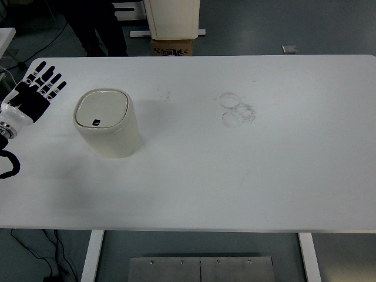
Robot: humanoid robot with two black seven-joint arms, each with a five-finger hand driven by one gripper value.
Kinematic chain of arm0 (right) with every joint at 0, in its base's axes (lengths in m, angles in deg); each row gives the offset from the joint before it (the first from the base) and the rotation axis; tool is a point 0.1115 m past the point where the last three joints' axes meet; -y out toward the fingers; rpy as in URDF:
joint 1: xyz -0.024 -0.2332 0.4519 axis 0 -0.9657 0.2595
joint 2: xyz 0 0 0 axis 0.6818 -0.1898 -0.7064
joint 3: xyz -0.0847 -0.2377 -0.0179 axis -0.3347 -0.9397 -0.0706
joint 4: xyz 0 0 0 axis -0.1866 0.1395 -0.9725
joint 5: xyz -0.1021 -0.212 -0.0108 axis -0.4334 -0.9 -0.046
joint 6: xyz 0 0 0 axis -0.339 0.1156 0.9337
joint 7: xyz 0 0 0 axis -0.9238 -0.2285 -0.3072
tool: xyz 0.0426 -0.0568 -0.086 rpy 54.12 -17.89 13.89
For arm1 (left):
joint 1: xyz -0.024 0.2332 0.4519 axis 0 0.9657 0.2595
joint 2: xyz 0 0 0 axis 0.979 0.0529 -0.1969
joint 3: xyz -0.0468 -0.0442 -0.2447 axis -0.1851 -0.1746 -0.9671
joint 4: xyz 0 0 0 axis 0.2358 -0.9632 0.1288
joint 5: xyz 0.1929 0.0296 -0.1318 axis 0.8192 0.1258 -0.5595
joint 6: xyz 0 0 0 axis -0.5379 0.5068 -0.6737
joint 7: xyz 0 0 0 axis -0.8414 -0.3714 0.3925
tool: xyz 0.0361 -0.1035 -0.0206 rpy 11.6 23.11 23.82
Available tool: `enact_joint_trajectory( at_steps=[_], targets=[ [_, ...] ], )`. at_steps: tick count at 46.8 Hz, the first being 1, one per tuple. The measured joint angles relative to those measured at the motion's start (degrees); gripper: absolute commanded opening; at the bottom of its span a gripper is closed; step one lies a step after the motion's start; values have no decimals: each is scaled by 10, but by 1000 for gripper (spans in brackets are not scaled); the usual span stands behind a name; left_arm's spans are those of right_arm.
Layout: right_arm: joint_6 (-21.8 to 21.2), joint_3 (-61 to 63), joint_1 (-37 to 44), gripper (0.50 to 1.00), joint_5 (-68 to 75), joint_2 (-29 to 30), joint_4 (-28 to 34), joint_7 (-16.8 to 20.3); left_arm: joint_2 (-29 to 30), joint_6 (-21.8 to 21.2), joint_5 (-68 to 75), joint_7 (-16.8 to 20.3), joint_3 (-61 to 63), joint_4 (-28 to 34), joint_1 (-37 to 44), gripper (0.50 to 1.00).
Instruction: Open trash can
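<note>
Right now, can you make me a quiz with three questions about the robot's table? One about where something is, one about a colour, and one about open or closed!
1. Where does the trash can stand on the table?
A. on the left part
B. in the middle
C. at the right edge

2. What colour is the trash can?
A. red
B. cream white
C. blue

3. How is the trash can's lid?
A. taken off
B. standing open
C. closed flat

Answers:
1 A, it sits near the left hand, far from the right edge.
2 B, its body and lid are both pale cream.
3 C, the lid lies flat on top and the left hand, fingers spread, is beside it, not touching.
</note>
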Motion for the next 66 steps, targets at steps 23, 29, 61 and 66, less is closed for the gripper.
enact_joint_trajectory(
  at_steps=[23, 29, 61, 66],
  targets=[
    [0, 0, 0, 991, 0, 0, 0, 0, 2, 0, -1, 1, 0, 0, 1, 1000],
    [0, 0, 0, 991, 0, 0, 0, 0, 4, 0, -2, 1, 0, 0, -2, 1000],
    [0, 0, 0, 991, 0, 0, 0, 0, 19, 0, 2, 0, 7, -5, -18, 1000],
    [0, 0, 0, 991, 0, 0, 0, 0, 34, 0, 2, 0, 21, -21, -26, 1000]
  ],
)
